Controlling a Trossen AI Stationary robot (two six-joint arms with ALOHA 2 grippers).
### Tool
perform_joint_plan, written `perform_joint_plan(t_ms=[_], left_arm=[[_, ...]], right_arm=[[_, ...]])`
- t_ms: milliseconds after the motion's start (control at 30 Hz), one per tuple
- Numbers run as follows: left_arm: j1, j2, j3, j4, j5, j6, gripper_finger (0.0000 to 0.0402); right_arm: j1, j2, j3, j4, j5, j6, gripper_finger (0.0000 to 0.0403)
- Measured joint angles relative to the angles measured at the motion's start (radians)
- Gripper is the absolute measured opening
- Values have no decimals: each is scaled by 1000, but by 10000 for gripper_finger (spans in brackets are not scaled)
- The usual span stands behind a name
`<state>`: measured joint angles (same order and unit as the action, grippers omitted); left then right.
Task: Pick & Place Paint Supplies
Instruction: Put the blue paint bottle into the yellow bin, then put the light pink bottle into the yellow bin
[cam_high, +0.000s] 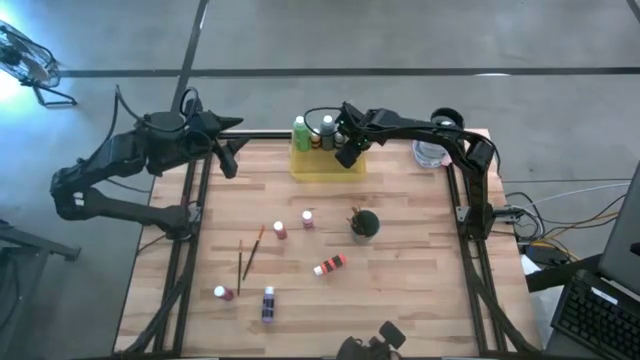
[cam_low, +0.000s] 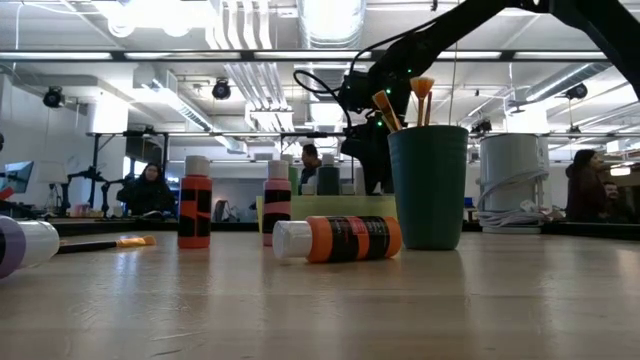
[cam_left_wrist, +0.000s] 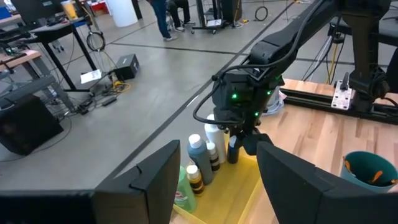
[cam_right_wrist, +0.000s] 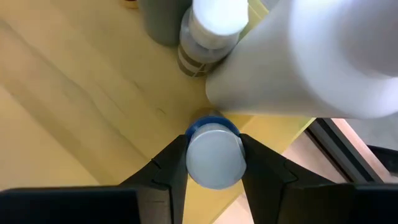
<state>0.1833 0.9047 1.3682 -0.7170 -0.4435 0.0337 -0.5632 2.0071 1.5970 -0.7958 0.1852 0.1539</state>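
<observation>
Gripping a blue paint bottle (cam_right_wrist: 214, 152) by its white cap, the right claw (cam_high: 347, 150) hangs over the translucent yellow tray (cam_high: 327, 164) at the far edge of the desk (cam_high: 400, 290), its two fingers clamped on either side of the cap. The bottle sits upright inside the tray, just beside a brown bottle (cam_right_wrist: 208, 37) and a large white bottle (cam_right_wrist: 311, 62); a green bottle (cam_high: 300, 133) stands at the tray's left end. The left claw (cam_high: 228, 160) waits off the tray's left side, above the desk's far-left corner, with its fingers apart and nothing between them. Nearer than the tray, a dark green round cup (cam_high: 366, 223) holds paintbrushes (cam_low: 402, 100). Between the cup and the desk's near-left corner lie more supplies: a red bottle on its side (cam_high: 329, 265), two upright small bottles (cam_high: 294, 225), a purple bottle lying down (cam_high: 268, 304), another bottle (cam_high: 223, 293) close to it, and two thin wooden brushes (cam_high: 248, 252) lying loose.
</observation>
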Motion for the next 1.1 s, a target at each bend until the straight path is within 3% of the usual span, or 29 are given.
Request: perform_joint_plan(t_ms=[433, 900, 1100], left_arm=[[-1, 0, 0, 0, 6, -7, 218], [-1, 0, 0, -1, 11, -11, 218], [-1, 0, 0, -1, 10, -11, 218]], right_arm=[[-1, 1, -3, -12, -2, 3, 198], [0, -42, -3, -10, 1, 3, 196], [-1, -124, -3, -29, 67, 3, 208]])
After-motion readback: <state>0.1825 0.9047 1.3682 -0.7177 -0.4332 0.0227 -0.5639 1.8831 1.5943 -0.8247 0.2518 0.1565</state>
